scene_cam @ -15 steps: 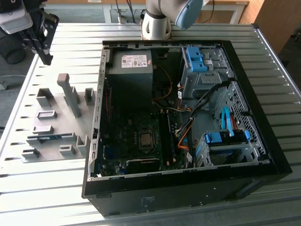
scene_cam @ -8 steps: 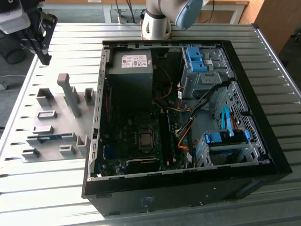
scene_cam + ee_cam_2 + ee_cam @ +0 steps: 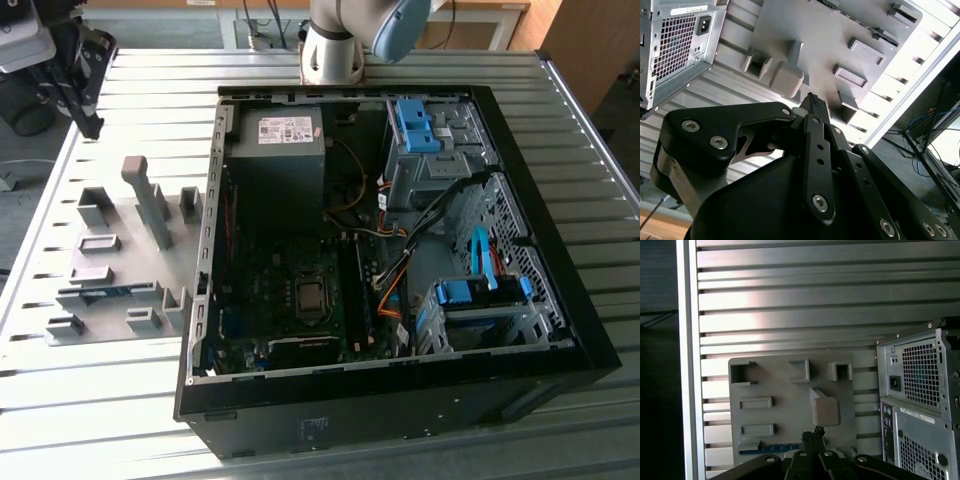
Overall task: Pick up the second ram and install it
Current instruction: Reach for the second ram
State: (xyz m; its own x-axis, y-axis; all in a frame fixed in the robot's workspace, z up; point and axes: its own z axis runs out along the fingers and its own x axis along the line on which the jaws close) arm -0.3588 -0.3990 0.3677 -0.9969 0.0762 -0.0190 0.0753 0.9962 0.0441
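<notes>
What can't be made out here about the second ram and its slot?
First wrist view: one end of the second ram sits behind the gripper; chips, label too small.
Exterior view: the memory slots in the computer case are too dark to tell if filled.
Second wrist view: the frame edge cuts off the fixture plate.

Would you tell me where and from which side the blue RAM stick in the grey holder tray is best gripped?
Grip the blue RAM stick across its two flat faces near mid-length, coming straight down from above: it appears to sit on edge in a slot of the grey holder tray, leaving its long top edge exposed.
</notes>
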